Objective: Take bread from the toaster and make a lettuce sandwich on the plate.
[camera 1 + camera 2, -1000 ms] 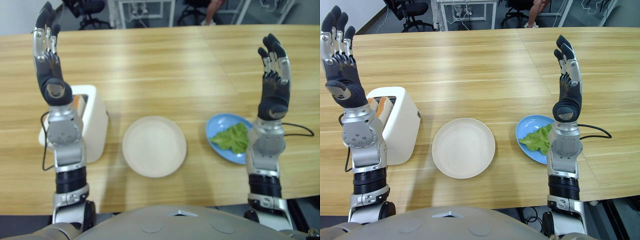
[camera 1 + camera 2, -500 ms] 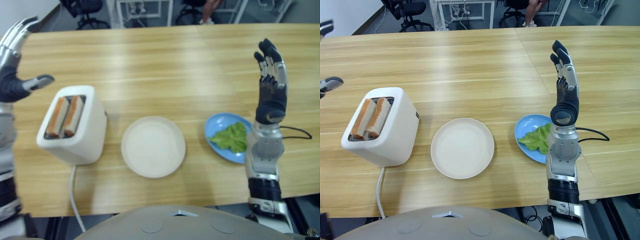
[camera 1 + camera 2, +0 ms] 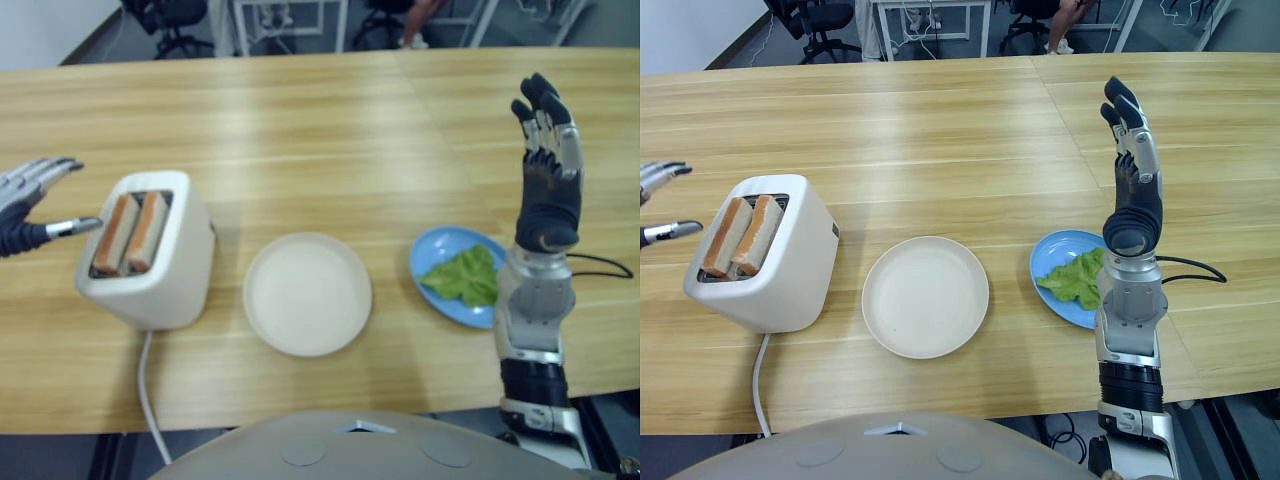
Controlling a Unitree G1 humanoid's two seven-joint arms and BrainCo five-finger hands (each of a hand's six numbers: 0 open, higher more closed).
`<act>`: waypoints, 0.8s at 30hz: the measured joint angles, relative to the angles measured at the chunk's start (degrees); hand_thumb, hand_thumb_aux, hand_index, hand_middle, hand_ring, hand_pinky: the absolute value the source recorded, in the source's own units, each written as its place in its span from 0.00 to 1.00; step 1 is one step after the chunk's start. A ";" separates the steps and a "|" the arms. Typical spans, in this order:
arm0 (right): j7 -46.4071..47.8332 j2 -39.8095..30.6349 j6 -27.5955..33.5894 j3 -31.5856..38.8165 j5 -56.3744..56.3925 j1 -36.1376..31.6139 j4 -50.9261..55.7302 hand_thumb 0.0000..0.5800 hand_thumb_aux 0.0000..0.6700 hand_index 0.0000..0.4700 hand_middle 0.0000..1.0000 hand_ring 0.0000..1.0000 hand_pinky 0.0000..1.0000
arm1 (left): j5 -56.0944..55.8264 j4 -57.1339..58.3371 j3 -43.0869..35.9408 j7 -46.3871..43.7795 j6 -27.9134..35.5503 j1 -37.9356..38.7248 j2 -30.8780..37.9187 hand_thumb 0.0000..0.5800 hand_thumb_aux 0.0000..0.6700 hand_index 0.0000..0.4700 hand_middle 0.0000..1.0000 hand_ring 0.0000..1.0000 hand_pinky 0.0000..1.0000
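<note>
Leftmost, the left hand [image 3: 28, 205] hovers just beside the white boxy toaster [image 3: 165, 280], fingers spread, holding nothing. Two toasted bread slices [image 3: 132, 232] stand in its slots. A white cord [image 3: 145, 385] trails toward the near edge of the light wooden surface [image 3: 300, 130]. Round cream plate [image 3: 307, 293] sits mid-surface. Green lettuce leaf [image 3: 465, 275] lies on small blue plate [image 3: 440, 245]. Right hand [image 3: 547, 165] stands upright beside it, fingers extended, empty.

Toaster [image 3: 780, 285] white; bread [image 3: 758, 235] golden-brn; plate [image 3: 925, 296] cream; lettuce [image 3: 1077, 278] grn; dish [image 3: 1050, 252] blue; table [image 3: 940, 130] lt wood-grain.
</note>
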 measured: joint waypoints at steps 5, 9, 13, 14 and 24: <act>0.08 -0.56 0.40 -0.79 0.29 1.16 -0.48 0.00 0.00 0.00 0.00 0.00 0.00 | 0.73 -1.05 -1.69 -2.66 1.68 4.17 -0.34 0.00 0.00 0.00 0.00 0.00 0.00; 0.12 -0.86 1.03 -1.60 0.77 1.51 -1.84 0.00 0.00 0.00 0.00 0.00 0.00 | 1.54 0.00 -2.91 -3.65 1.84 5.96 -0.32 0.00 0.00 0.00 0.00 0.00 0.00; 0.37 -1.00 1.21 -1.79 1.31 1.90 -2.42 0.00 0.00 0.00 0.00 0.00 0.00 | 1.74 0.05 -2.99 -4.35 1.58 7.25 -0.32 0.00 0.00 0.00 0.00 0.00 0.00; 0.48 -1.00 1.27 -1.81 1.44 2.05 -2.45 0.00 0.00 0.00 0.00 0.00 0.00 | 1.80 -0.06 -3.07 -4.43 1.52 7.59 -0.32 0.00 0.00 0.00 0.00 0.00 0.00; 1.30 -1.34 1.57 -2.05 2.07 2.59 -4.22 0.00 0.00 0.00 0.00 0.00 0.00 | 3.68 -1.20 -3.65 -4.15 1.85 8.02 -0.32 0.00 0.00 0.00 0.00 0.00 0.00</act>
